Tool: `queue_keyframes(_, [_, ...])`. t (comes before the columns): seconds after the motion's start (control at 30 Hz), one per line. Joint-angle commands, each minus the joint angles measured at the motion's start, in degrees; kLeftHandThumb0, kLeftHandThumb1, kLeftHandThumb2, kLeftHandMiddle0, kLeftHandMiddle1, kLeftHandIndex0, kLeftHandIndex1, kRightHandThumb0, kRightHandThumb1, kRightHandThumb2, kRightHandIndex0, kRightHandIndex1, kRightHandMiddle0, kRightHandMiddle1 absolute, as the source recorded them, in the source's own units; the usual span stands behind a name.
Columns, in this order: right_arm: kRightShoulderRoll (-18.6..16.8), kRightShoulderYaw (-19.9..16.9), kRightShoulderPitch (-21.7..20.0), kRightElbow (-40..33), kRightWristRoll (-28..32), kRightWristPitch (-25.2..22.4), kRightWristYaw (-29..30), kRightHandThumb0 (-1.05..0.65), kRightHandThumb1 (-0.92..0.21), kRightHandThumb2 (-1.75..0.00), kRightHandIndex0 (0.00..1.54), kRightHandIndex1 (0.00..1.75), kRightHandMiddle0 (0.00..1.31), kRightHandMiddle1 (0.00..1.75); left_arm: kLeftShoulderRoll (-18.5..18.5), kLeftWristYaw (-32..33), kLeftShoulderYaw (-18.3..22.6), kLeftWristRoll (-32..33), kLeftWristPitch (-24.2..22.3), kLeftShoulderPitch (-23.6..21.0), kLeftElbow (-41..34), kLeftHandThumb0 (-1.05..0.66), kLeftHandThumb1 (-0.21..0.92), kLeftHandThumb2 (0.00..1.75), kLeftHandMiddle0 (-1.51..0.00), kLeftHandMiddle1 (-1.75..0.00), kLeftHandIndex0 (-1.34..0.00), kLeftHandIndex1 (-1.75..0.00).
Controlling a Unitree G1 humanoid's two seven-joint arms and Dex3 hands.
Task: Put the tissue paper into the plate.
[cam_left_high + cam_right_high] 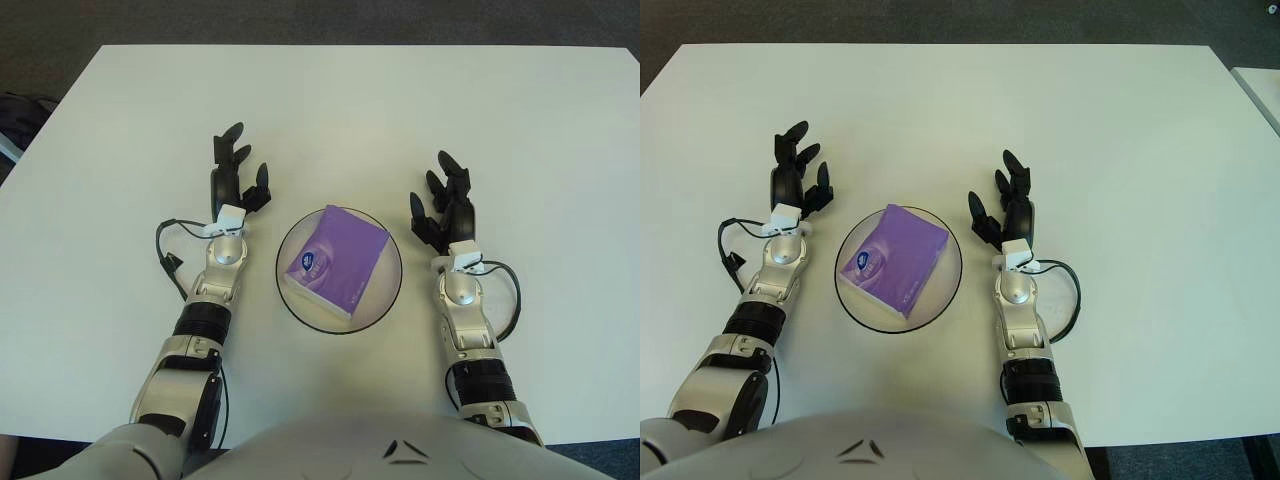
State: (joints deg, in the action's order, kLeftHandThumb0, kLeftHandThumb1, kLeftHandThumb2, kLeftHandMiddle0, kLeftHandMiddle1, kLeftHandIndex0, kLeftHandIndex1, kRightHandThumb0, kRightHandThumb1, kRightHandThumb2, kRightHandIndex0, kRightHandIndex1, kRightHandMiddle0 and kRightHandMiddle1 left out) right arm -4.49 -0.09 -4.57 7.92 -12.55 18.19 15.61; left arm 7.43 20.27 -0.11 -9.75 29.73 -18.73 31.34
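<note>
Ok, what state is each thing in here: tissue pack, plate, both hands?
tissue pack: lying flat inside the plate, held by nothing
plate: on the white table, holding the pack
left hand: open, left of the plate
right hand: open, right of the plate

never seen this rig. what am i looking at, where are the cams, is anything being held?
It is a humanoid robot with two arms, each ending in a three-finger hand. Both pictures come from a stereo camera on its head, looking down at a white table from slightly different spots. On the table sits a clear round plate with a purple tissue pack lying in it. The left hand shows left of the plate, the right hand right of it. Both have fingers spread and hold nothing.
</note>
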Motion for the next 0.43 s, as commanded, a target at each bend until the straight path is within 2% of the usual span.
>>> queue_keyframes(0.0, [0.4,-0.5,2.7,0.9,-0.3,-9.0,-0.7,-0.64,-0.92,-0.49,0.40,0.15,0.00,0.58,-4.3,-0.4,-2.7,-1.2,-0.5,12.8,7.2,-0.64,0.92,0.75,-0.26,-0.65,0.00,-0.87])
queue_keyframes(0.2, [0.3,-0.2,2.6,-1.1,-0.4,-13.7,-0.9,-0.65,-0.92,-0.50,0.39,0.15,0.00,0.57,-4.4,-0.7,-2.7,-1.0,-0.3,12.8,7.0,-0.65,0.92,0.74,-0.26,-0.65,0.00,-0.86])
queue_keyframes(0.4, [0.4,0.0,2.6,-2.2,-0.2,-15.8,-1.0,-0.65,-0.92,-0.51,0.37,0.15,0.00,0.55,-4.6,-0.7,-2.8,-1.0,-0.5,12.9,6.5,-0.64,0.92,0.73,-0.25,-0.64,0.00,-0.85])
